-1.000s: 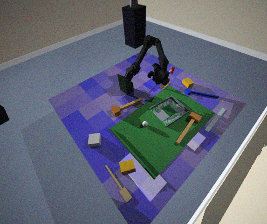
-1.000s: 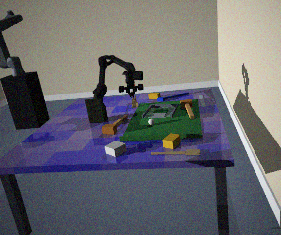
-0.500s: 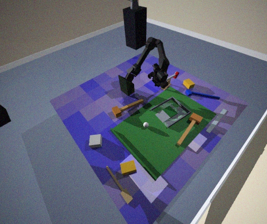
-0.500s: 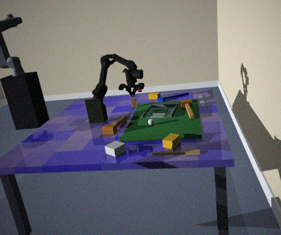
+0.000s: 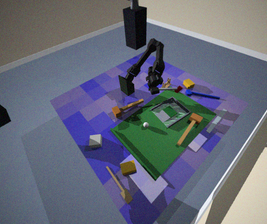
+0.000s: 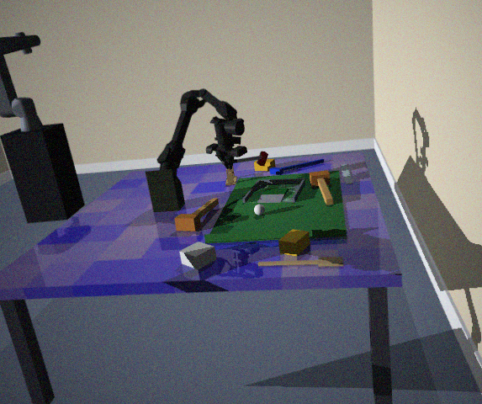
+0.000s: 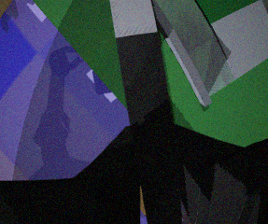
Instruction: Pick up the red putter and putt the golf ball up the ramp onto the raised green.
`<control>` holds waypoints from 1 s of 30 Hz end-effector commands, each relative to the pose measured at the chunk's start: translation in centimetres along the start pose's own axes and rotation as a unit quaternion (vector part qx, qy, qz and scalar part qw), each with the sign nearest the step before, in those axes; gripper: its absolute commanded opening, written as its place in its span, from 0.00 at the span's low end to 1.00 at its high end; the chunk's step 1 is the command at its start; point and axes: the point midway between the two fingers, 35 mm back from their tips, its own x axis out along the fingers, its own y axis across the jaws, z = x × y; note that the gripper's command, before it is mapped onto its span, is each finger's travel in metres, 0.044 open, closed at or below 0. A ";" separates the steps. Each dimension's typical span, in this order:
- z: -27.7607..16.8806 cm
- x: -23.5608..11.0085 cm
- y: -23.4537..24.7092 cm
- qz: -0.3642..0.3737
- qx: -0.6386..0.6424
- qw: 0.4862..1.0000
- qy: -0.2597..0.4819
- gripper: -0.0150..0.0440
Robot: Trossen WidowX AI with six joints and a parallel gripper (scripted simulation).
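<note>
My gripper (image 5: 154, 90) (image 6: 229, 160) is shut on the red putter. Its grey shaft (image 5: 168, 88) (image 6: 247, 159) (image 7: 130, 0) sticks out level to the right and ends in the red head (image 5: 178, 88) (image 6: 262, 157), held above the table at the back edge of the green mat (image 5: 152, 147) (image 6: 301, 217) (image 7: 246, 112). The white golf ball (image 5: 146, 124) (image 6: 258, 209) rests on the mat, left of the raised green (image 5: 170, 110) (image 6: 275, 188), which has a grey frame and a pale ramp. The wrist view shows the shaft running up from my dark fingers.
On the mat lies an orange mallet (image 5: 191, 125) (image 6: 323, 184). Around it lie another mallet (image 5: 126, 107), a blue putter (image 5: 201, 94), a yellow block (image 5: 188, 83), a tan piece (image 5: 166, 83), an orange block (image 5: 128, 167), a grey block (image 5: 95, 140) and a wooden tool (image 5: 119, 184).
</note>
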 end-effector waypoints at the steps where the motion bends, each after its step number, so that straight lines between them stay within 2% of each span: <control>1: -2.5 -0.9 -1.8 -0.014 0.072 0.997 0.009 0.25; 16: -11.3 -2.8 -5.0 -0.041 0.292 0.955 0.030 0.25; 30: -20.6 -3.6 -5.9 -0.045 0.474 0.879 0.033 0.25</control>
